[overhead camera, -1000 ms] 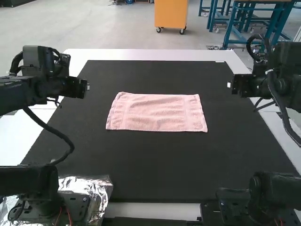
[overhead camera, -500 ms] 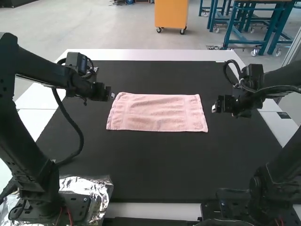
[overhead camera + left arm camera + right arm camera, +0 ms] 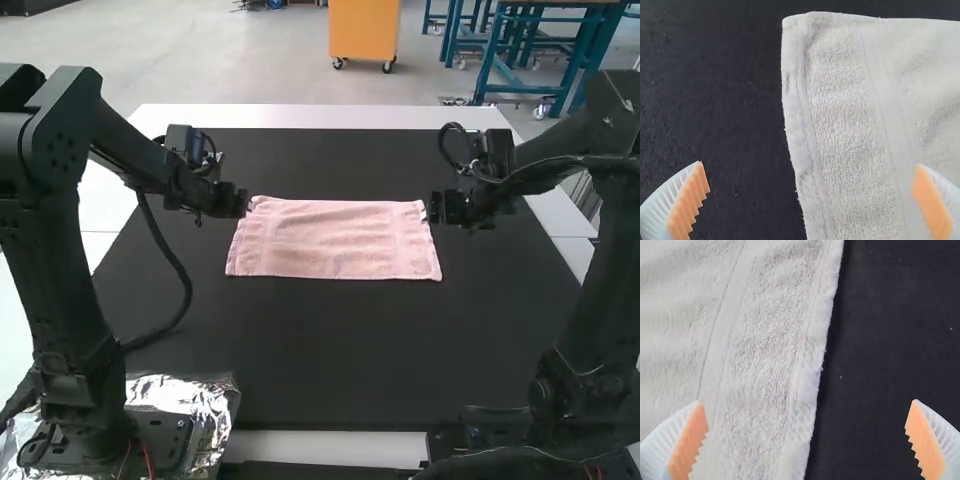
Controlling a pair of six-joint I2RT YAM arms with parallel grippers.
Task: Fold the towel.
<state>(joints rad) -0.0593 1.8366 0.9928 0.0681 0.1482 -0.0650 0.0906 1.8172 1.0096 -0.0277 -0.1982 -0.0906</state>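
Observation:
The pink towel (image 3: 335, 238) lies spread flat on the black mat, its long side running across. At its far left corner is my left gripper (image 3: 248, 204); my right gripper (image 3: 430, 208) is by the far right corner. In the left wrist view, the left gripper (image 3: 810, 200) is open above the towel's side edge (image 3: 840, 125), with nothing between its pads. The right gripper (image 3: 806, 440) likewise stands open over the opposite side edge of the towel (image 3: 770, 340) in the right wrist view.
The black mat (image 3: 340, 350) covers most of the white table (image 3: 320, 117). Crumpled foil (image 3: 205, 400) lies by the left arm's base. A cable loops beside the left arm.
Both arms have swung inward from the table's sides, bringing the grippers to the towel's far corners. The towel has not moved.

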